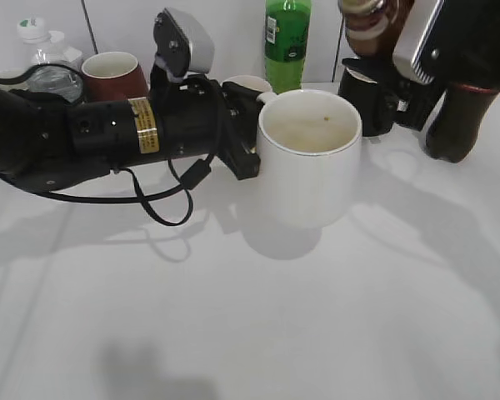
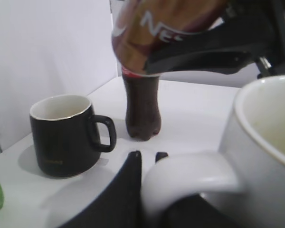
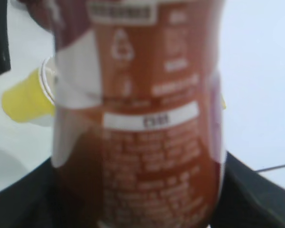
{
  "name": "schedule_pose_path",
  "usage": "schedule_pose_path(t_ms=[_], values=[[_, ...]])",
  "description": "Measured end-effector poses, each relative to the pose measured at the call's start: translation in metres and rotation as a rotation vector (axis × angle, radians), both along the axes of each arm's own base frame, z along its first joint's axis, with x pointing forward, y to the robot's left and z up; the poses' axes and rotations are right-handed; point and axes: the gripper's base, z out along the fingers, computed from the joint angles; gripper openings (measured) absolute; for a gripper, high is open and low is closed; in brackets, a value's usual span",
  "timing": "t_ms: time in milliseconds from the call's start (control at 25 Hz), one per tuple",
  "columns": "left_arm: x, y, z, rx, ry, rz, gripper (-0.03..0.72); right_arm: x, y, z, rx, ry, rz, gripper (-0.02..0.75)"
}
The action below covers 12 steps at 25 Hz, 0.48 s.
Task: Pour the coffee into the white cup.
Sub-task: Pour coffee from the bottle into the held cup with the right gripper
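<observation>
The white cup (image 1: 308, 162) is held up above the table's middle, and its inside looks pale. My left gripper (image 1: 248, 137) is shut on the cup's side handle; the left wrist view shows the handle (image 2: 190, 175) between the black fingers (image 2: 149, 159). My right gripper (image 1: 387, 37) is shut on the brown coffee bottle (image 1: 365, 18) and holds it up, above and behind the cup's right side. The bottle fills the right wrist view (image 3: 137, 118), between the fingers (image 3: 137, 194). It also shows in the left wrist view (image 2: 166, 28), tilted over the cup (image 2: 268, 137). Its mouth is out of view.
A black mug (image 1: 368, 102) (image 2: 66, 135) and a dark cola bottle (image 1: 460, 117) (image 2: 142, 109) stand behind the cup. A green bottle (image 1: 287, 37), a small yellow cup (image 1: 246, 83) (image 3: 26, 99), a red-brown mug (image 1: 112, 75) and a clear bottle (image 1: 42, 54) line the back.
</observation>
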Motion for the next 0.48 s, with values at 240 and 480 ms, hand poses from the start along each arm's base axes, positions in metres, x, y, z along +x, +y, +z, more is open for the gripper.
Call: schedule_pose_path(t_ms=[240, 480], values=[[-0.0005, -0.0006, -0.0003, 0.001, 0.005, -0.001, 0.051, -0.0001, 0.0000, -0.0001, -0.110, -0.106, 0.026, 0.536], [-0.0019, -0.0010, -0.0014, 0.017, 0.000, -0.018, 0.051, -0.0001, 0.0001, -0.0001, -0.222, -0.215, 0.052, 0.536]])
